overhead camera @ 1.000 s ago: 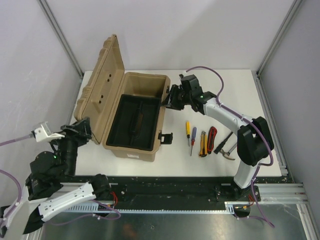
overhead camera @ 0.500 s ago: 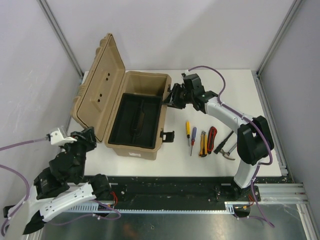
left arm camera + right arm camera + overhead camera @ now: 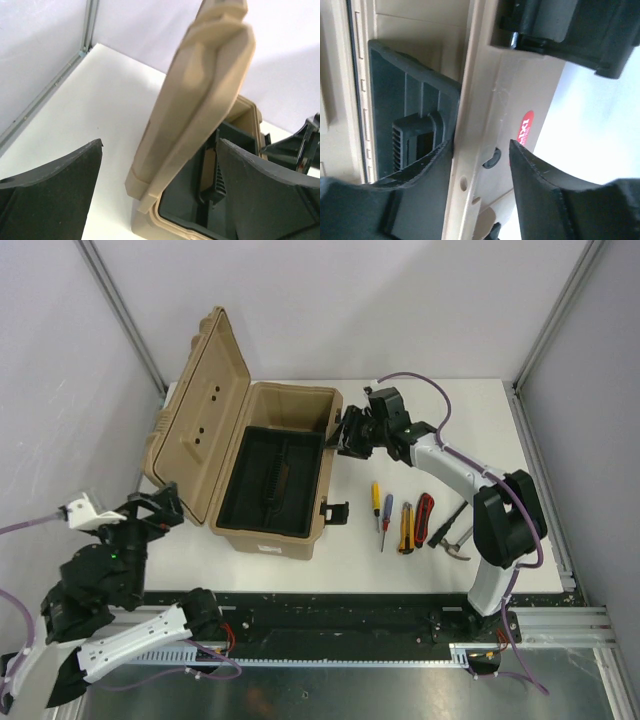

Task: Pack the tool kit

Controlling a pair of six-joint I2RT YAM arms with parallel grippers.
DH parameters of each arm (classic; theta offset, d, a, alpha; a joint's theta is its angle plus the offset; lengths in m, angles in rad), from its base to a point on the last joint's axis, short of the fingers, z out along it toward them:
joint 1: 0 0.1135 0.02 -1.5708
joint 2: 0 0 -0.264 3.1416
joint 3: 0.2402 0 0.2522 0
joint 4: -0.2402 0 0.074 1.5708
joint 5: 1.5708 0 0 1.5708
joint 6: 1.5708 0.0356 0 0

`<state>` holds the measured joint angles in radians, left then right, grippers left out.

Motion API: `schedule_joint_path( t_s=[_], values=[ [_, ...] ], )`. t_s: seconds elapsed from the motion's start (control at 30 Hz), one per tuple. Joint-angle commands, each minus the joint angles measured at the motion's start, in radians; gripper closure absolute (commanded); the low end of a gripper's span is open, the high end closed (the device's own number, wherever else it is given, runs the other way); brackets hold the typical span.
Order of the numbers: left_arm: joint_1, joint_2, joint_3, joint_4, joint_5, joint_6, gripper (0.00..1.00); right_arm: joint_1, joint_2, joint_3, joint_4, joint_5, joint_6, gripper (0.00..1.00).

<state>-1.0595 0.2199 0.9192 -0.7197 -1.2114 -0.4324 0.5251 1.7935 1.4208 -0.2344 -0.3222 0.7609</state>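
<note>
Left wrist view: left pincer (image 3: 160, 144) gapes wide, empty, facing the open case (image 3: 200, 100); right pincer (image 3: 481, 147) straddles its wall, grip unclear.

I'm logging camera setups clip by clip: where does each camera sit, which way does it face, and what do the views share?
Top: overhead behind the bases, looking down at the table; left arm, right arm, open case and tools show.
Left wrist: on the left arm by the table's near-left corner, facing the lid edge-on; its open fingers frame the view.
Right wrist: on the right arm, close over the case's right wall; its fingers straddle it.
Shared: top and left wrist both show lid and black tray.
</note>
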Motion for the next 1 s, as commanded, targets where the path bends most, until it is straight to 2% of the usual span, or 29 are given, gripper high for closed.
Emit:
schedule_joint_path(
  t_s=[0.0,0.13,0.27,0.47,0.57,0.73,0.97],
  values=[
    [-0.005,-0.002,0.092,0.015,-0.023,0.151,0.01,-0.03,0.012,-0.019,0.012,0.039,-0.061,0.41],
    [-0.005,0.006,0.149,0.014,0.128,0.249,0.02,-0.038,-0.044,-0.019,0.079,0.056,-0.112,0.21],
    [-0.005,0.047,0.224,0.015,0.253,0.321,0.02,-0.039,-0.107,0.003,0.098,0.122,-0.184,0.13],
    [-0.006,0.146,0.305,0.015,0.402,0.402,0.02,0.065,-0.125,0.177,-0.065,0.337,-0.354,0.15],
    [-0.005,0.181,0.338,0.015,0.448,0.422,0.04,0.16,-0.096,0.282,-0.169,0.456,-0.391,0.19],
    [-0.005,0.265,0.483,0.021,0.486,0.489,0.06,0.356,-0.027,0.384,-0.262,0.659,-0.402,0.19],
    [-0.005,0.399,0.63,0.025,0.556,0.588,0.05,0.454,0.139,0.541,-0.374,0.692,-0.297,0.22]
  ],
)
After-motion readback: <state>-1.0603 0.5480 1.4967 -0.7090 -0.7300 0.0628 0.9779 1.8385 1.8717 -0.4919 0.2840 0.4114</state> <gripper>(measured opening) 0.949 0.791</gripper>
